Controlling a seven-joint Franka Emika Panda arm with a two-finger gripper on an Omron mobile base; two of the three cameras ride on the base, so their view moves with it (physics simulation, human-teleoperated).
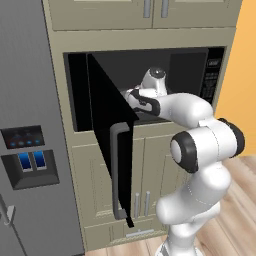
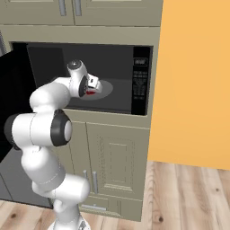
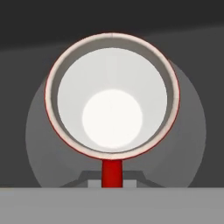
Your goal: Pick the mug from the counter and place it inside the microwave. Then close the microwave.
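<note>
Mug on turntable, inside microwave.
Jaw state not readable; gripper [image 2: 93,87] above mug [image 3: 112,95], a red cylinder with smooth white interior and red handle, upright near centre of round grey turntable [image 3: 188,131]. Black microwave [image 2: 141,81] cavity around; dark glass door [image 1: 107,130] swung open, grey bar handle [image 1: 117,170].

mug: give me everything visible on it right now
The mug is a small red cup with a white inside and a pale rim, seen from straight above in the hand view; it looks empty and upright. A red handle sticks out toward the bottom of that view. It sits over the round grey turntable inside the microwave, whose door is open. In the right base view only a red sliver shows under the gripper. Whether the fingers are clamped on it cannot be told.
</note>
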